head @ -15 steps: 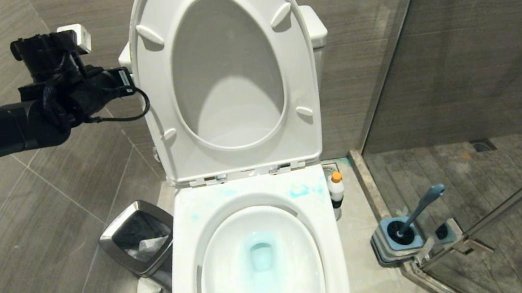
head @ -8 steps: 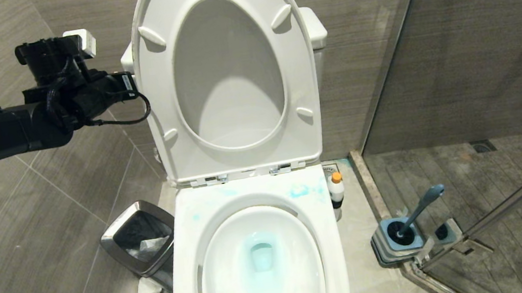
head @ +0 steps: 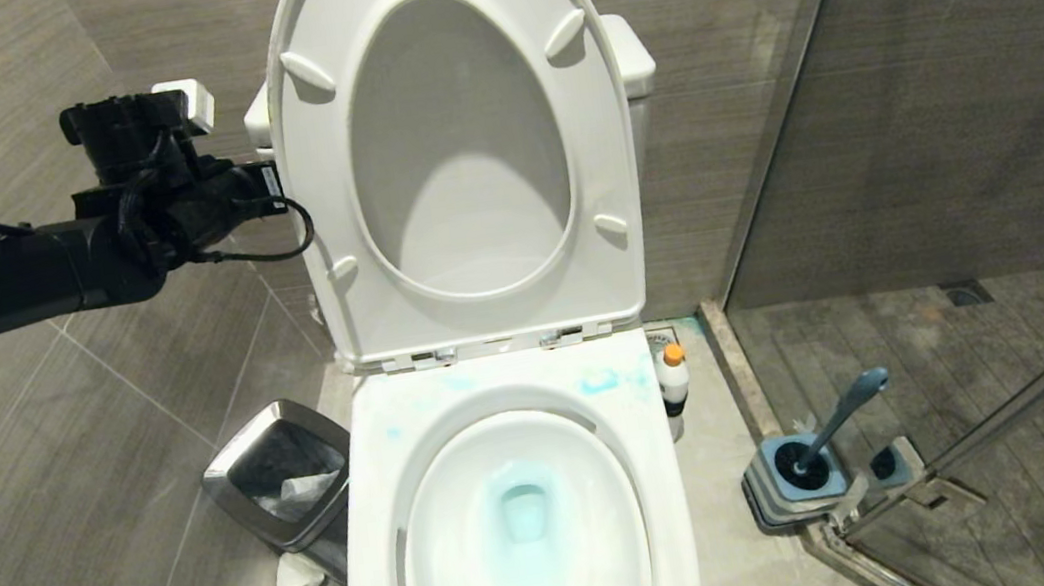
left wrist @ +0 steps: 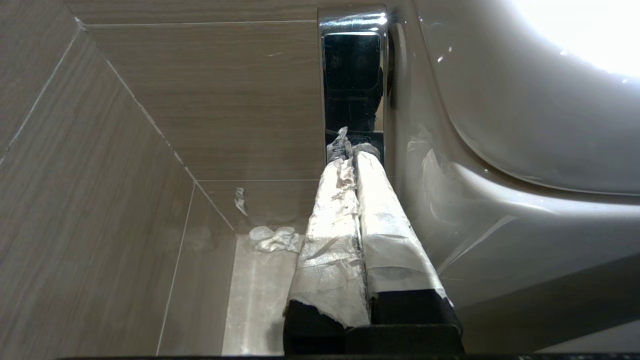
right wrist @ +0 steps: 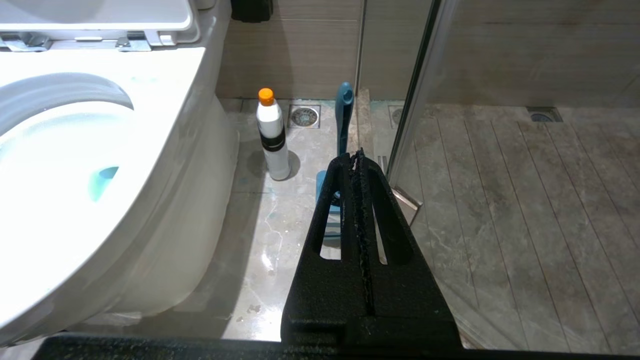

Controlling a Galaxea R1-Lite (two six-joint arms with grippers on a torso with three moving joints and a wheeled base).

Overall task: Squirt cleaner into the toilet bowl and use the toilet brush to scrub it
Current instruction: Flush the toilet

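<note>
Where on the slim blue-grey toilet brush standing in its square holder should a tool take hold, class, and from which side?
Grip the slim blue-grey toilet brush on its bare upper shaft below the curved end, coming from above on the toilet side. Its black head sits in the square blue-and-grey holder, and the glass shower door stands close on the far side.

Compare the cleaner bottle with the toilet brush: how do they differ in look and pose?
The cleaner bottle is white with an orange cap and stands upright; the toilet brush is blue-grey with a black head and leans in its holder. The bottle is shorter and stands nearer the toilet. Both rest on the floor to the toilet's right, untouched.
</note>
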